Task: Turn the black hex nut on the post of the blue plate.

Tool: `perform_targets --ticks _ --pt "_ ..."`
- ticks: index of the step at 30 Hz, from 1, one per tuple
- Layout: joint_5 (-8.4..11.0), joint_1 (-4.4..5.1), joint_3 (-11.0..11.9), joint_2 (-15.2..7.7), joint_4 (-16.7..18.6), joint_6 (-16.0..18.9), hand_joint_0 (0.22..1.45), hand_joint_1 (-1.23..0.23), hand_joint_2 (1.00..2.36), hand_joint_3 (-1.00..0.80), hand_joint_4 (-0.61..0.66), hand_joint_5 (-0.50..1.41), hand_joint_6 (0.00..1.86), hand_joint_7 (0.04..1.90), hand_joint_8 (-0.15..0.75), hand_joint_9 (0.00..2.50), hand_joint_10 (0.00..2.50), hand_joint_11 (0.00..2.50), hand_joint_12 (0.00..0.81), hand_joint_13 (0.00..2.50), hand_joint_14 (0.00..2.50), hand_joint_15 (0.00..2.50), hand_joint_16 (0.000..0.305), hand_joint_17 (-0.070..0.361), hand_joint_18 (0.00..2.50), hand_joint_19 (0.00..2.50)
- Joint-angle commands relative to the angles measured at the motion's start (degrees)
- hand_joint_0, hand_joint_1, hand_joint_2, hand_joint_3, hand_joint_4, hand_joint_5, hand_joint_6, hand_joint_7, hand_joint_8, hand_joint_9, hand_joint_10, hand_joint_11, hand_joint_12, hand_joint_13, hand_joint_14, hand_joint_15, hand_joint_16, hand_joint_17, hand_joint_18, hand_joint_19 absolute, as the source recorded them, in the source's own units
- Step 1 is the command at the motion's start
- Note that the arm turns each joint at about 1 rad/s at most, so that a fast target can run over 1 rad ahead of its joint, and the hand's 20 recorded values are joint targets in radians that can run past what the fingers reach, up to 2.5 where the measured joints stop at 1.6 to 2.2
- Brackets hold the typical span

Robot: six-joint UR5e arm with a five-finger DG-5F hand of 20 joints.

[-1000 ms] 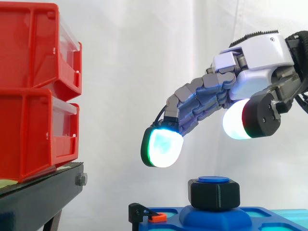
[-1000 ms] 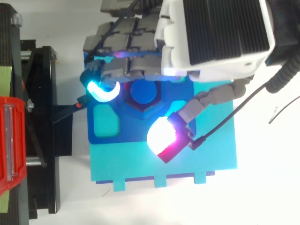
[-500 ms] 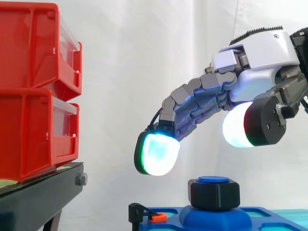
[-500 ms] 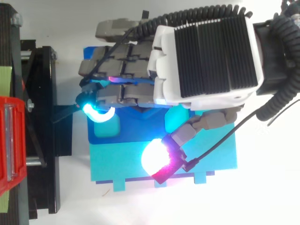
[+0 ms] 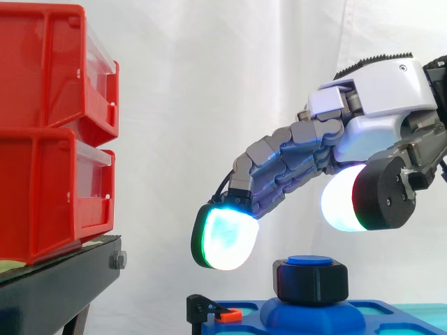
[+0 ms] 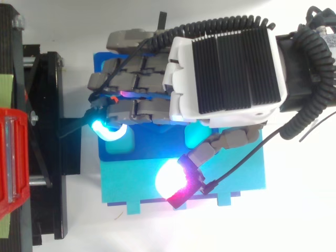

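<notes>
The black hex nut (image 5: 311, 280) sits on a blue-capped post rising from the blue plate (image 5: 318, 317). My hand (image 5: 377, 94) hovers above it, reaching in from the right, open, with fingers (image 5: 225, 239) stretched out and down to the left of the nut and the thumb (image 5: 353, 199) just above the nut's right side. Nothing is held; no pad touches the nut. In the top view the hand (image 6: 220, 68) covers the post and nut, and the blue plate (image 6: 118, 152) lies on a cyan base (image 6: 136, 181).
Two stacked red bins (image 5: 49, 132) stand on a black stand (image 5: 63, 286) at the left. A small black clip with an orange piece (image 5: 216, 314) sits at the plate's left edge. The white curtain hangs behind.
The hand has slid over the post, now hiding the nut from above. Its fingers have stretched further left and dropped lower; the thumb has shifted toward the plate's near edge.
</notes>
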Motion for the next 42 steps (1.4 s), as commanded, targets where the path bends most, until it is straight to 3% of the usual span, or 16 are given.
perform_targets --ticks 1,16,42 --pt "-0.03 -0.08 -0.02 0.01 -0.16 -0.06 0.48 -0.41 1.00 -0.50 0.22 -0.19 0.50 0.76 0.266 0.33 0.00 0.00 0.364 0.35 0.00 0.07 0.047 0.106 0.26 0.25" --pt "-0.91 -1.05 -0.02 0.01 -2.01 -0.15 0.48 -0.40 1.00 -0.50 0.22 -0.19 0.50 0.75 0.267 0.33 0.00 0.00 0.365 0.35 0.00 0.07 0.047 0.106 0.26 0.25" --pt "-5.30 -4.65 0.24 0.01 -3.94 -0.50 0.49 -0.41 1.00 -0.50 0.22 -0.19 0.50 0.76 0.267 0.33 0.00 0.00 0.364 0.35 0.00 0.07 0.047 0.106 0.26 0.26"
